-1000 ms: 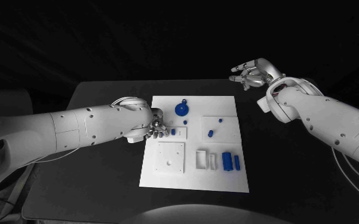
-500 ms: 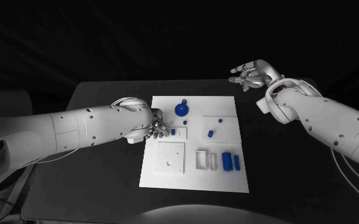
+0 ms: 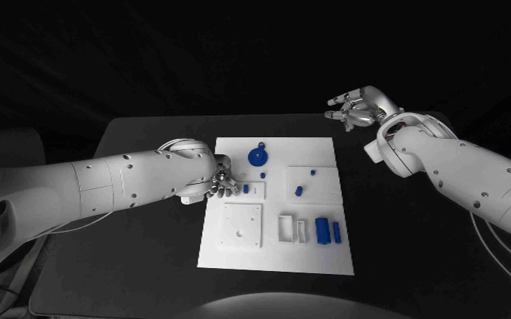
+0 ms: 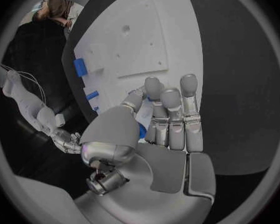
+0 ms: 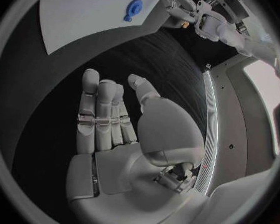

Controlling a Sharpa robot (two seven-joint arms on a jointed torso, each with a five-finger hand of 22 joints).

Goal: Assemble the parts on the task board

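Nearest to us on the task board (image 3: 277,256) we see two blue cylinders (image 3: 328,230) lying side by side near its right edge, with a small white open frame (image 3: 289,227) just to their left and a raised white square block (image 3: 243,224) further left. Beyond these a blue peg (image 3: 300,190) stands on a second white block (image 3: 314,184), and a small blue part (image 3: 246,187) lies near the board's left edge.

The left hand (image 3: 221,182) hangs over that left edge, its fingers (image 4: 171,112) curled close together. In the left wrist view something blue shows between the thumb and the fingers, so the hand seems to pinch a small blue piece (image 4: 142,131), though we cannot make out its shape. Compared with a second ago, this hand and the parts on the board sit where they were.

Further back a round blue disc (image 3: 259,156) lies on the board.

Farthest off, the right hand (image 3: 360,107) hovers above the table's (image 3: 149,134) far right corner, well apart from the board. Its fingers (image 5: 99,114) are extended, the thumb set apart, and it holds nothing. Set against the earlier picture, it has drifted only very slightly.
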